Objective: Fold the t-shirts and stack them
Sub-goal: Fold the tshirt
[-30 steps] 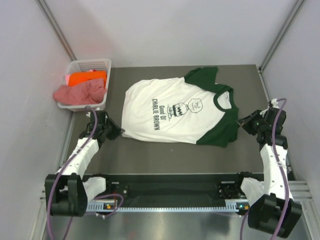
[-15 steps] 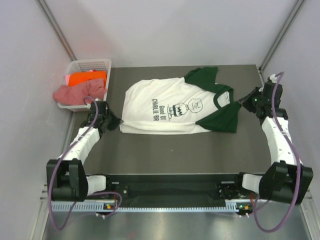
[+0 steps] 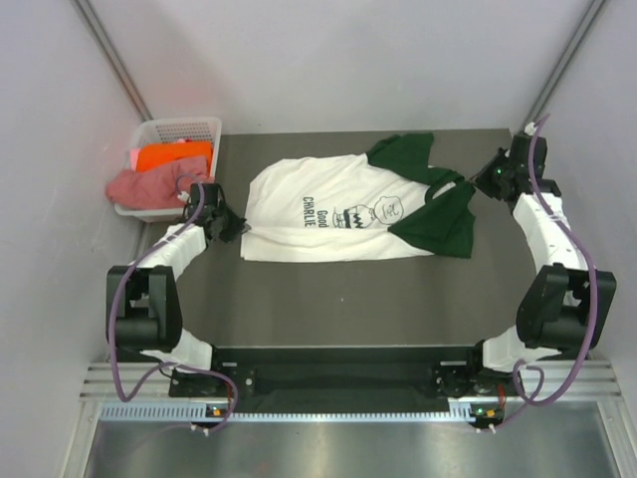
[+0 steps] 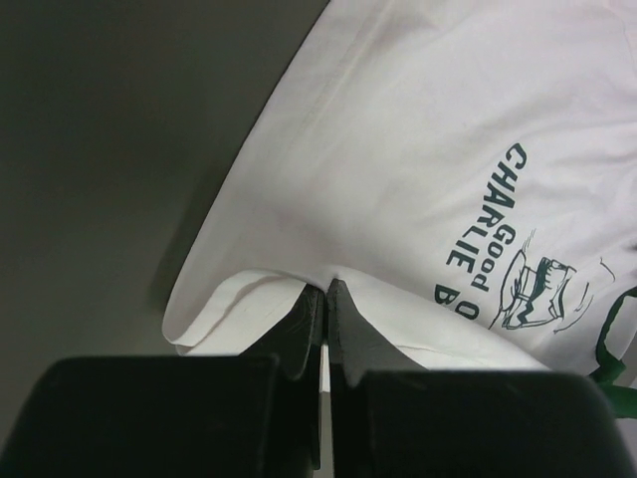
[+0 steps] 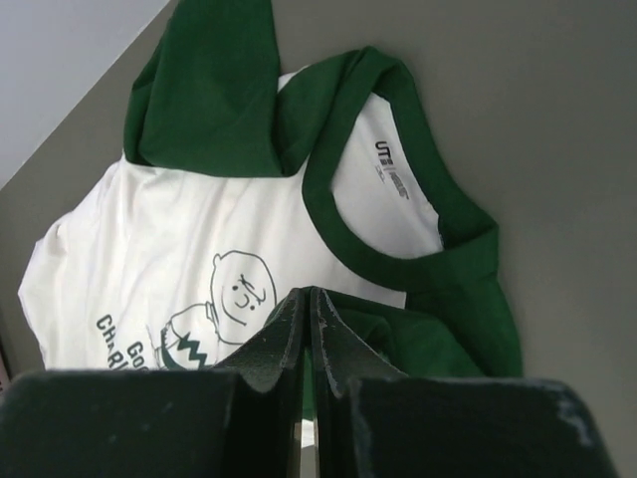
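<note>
The white t-shirt [image 3: 338, 209] with dark green sleeves and a dark cartoon print lies mid-table, its near long edge folded up over the front. My left gripper [image 3: 242, 228] is shut on the white hem corner [image 4: 289, 294] at the shirt's left end. My right gripper [image 3: 478, 183] is shut on the dark green sleeve [image 5: 438, 339] at the right end, near the green collar [image 5: 338, 214]. An orange t-shirt [image 3: 171, 156] and a dusty pink t-shirt [image 3: 159, 184] lie crumpled in the basket.
A white plastic lattice basket [image 3: 189, 126] stands at the table's back left corner. Grey walls close in the table on three sides. The dark tabletop [image 3: 328, 299] lies bare in front of the shirt, with a metal rail along the near edge.
Both grippers have moved away from me, each holding its end of the shirt. The near edge has folded up over the print, so the lettering is partly covered and the shirt looks narrower.
</note>
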